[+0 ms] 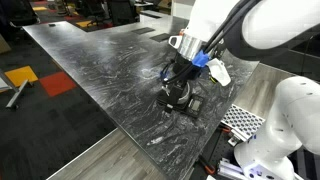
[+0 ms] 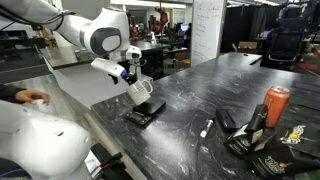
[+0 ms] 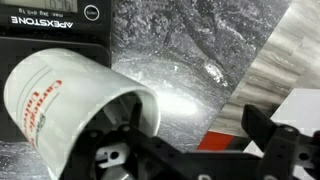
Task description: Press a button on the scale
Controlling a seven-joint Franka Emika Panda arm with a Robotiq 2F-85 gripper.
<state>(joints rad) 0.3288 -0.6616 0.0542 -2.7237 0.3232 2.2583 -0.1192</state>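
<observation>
- We found the scale (image 2: 140, 116) lying flat on the desk (image 2: 205, 85), close to the edge on the robot's side and well away from the orange can (image 2: 275, 105) near the far corner.
- The hand (image 2: 138, 86) hung just above it. It was open with one finger inside a white cup (image 3: 70, 95), which was tilted with the mouth towards the wrist camera (the fingertips themselves were hidden from us).
- In the wrist view we saw the scale's front strip with its brand lettering, and a round button (image 3: 92, 12) beside that.
- We judged the scale thin, stiff and light, so it was likely to skate on the polished stone if pushed sideways.
- We judged that it needed no grip at all, only a short, gentle press straight down on the button, since a weighing plate tolerates little force.
</observation>
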